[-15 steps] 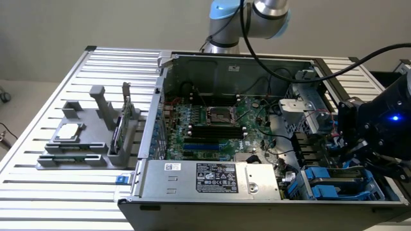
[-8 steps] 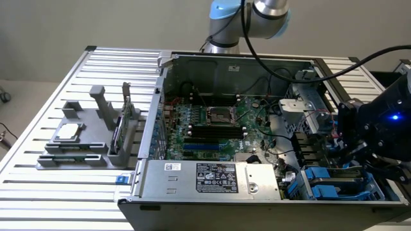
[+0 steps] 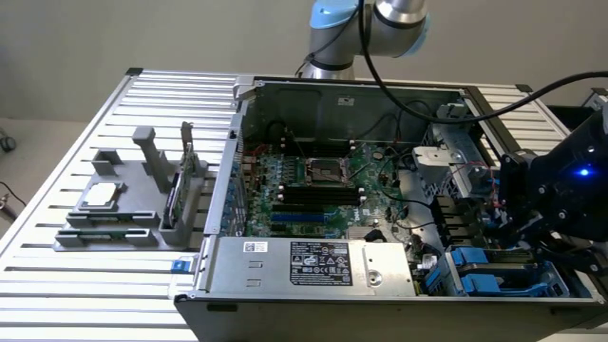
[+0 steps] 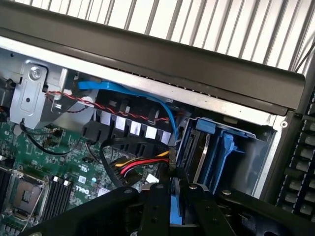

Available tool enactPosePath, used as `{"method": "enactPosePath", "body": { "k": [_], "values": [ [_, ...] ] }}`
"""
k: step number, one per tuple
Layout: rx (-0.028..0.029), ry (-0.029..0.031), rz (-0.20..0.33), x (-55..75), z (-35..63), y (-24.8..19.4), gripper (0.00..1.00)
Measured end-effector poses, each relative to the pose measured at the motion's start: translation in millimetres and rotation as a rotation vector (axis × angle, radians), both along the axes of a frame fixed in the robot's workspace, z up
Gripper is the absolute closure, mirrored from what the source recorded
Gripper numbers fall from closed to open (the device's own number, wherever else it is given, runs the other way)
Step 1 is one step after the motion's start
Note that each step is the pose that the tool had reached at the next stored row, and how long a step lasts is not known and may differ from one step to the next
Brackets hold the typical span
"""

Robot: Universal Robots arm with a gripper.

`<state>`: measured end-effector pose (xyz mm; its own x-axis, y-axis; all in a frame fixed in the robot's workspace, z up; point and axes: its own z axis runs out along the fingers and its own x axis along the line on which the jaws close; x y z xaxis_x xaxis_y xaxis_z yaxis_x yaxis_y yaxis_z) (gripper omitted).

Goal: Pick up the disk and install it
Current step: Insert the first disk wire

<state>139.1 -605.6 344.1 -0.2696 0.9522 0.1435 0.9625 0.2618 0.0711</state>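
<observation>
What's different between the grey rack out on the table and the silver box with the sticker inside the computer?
The grey rack sits on the slatted table outside the case; the silver box lies inside it. The rack has upright posts and holds a chip; the box is flat-topped and labelled. Both are greyish.

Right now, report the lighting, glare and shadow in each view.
Exterior view: even room light, the slatted table bright, the computer case interior dimmer, a blue indicator light glowing at the exterior view's right. Wrist view: table slats glare pale, the gripper shadowed dark, shut on the disk by its blue rail.
</observation>
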Motion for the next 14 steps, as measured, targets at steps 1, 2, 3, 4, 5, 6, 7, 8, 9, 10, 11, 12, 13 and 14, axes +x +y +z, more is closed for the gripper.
{"method": "enactPosePath", "body": {
  "k": [1, 2, 3, 4, 5, 6, 7, 8, 9, 10, 11, 12, 13, 14],
  "values": [
    [-0.0021, 0.0042, -0.008, 0.0, 0.0, -0.1, 0.83],
    [-0.0038, 0.0084, -0.016, 0.0, 0.1, -0.1, 0.83],
    [-0.0053, 0.0127, -0.024, 0.1, 0.1, -0.1, 0.83],
    [-0.0068, 0.0170, -0.033, 0.1, 0.1, -0.2, 0.83],
    [-0.0081, 0.0212, -0.041, 0.1, 0.1, -0.2, 0.83],
    [-0.0098, 0.0257, -0.050, 0.1, 0.1, -0.3, 0.83],
    [-0.0112, 0.0301, -0.058, 0.2, 0.1, -0.3, 0.83],
    [-0.0128, 0.0343, -0.067, 0.2, 0.1, -0.4, 0.83],
    [-0.0143, 0.0384, -0.075, 0.2, 0.1, -0.4, 0.83],
    [-0.0166, 0.0417, -0.083, 0.2, 0.1, -0.4, 0.83],
    [-0.0199, 0.0446, -0.092, 0.3, 0.2, -0.5, 0.83],
    [-0.0235, 0.0468, -0.099, 0.4, 0.4, -0.5, 0.83],
    [-0.0280, 0.0482, -0.107, 0.7, 0.5, -0.6, 0.83],
    [-0.0335, 0.0496, -0.113, 1.2, 0.6, -0.6, 0.83]
  ]
}}
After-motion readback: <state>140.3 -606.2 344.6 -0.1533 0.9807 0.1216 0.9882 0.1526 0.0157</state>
